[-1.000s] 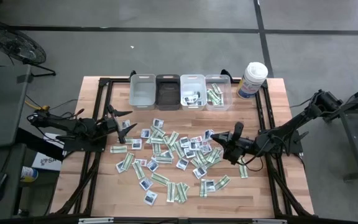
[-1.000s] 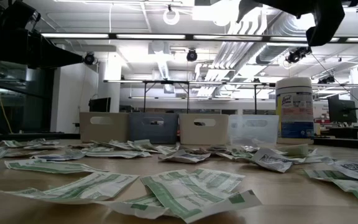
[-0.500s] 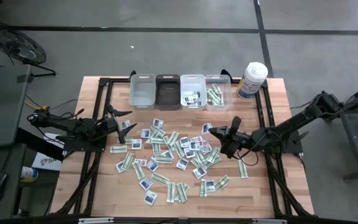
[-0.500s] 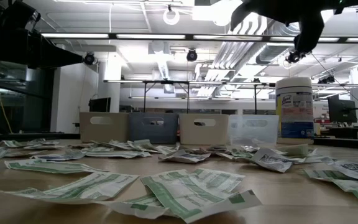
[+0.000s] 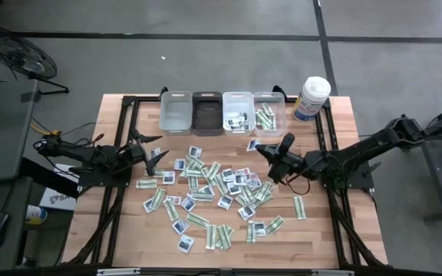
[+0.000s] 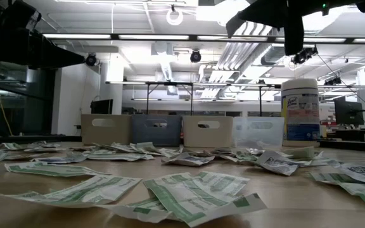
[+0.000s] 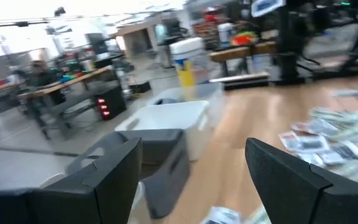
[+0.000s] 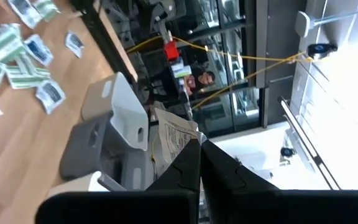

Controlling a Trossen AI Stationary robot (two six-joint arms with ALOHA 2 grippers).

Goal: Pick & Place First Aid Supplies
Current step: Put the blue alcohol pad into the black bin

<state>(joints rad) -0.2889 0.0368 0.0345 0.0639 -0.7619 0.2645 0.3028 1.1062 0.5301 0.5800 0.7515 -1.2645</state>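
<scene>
- A squarish white packet (image 8: 174, 138) with dark print sits pinched between the fingertips of the right gripper (image 5: 261, 150), jaws clamped together on its edge; in the high view it shows as a pale scrap (image 5: 253, 144) at the gripper's tip.
- Over the last second this gripper has travelled from the right fringe of the pile up toward the row of bins, and now hangs just short of the clear bin (image 5: 269, 113), above the table and not yet over any bin.
- Judgement: the pick is done and the carry is nearly over; what remains is choosing the bin. The white bin (image 5: 238, 113) beside it already holds dark-marked packets, so that looks the likelier target.
- The other first aid supplies (image 5: 206, 192) lie scattered across the middle of the table (image 5: 121, 230), green-and-white strips mixed with white squares; most of the job remains.
- The left gripper (image 5: 153, 150) waits at the pile's left edge with fingers (image 7: 104, 180) spread apart, holding nothing, unmoved over the second.
</scene>
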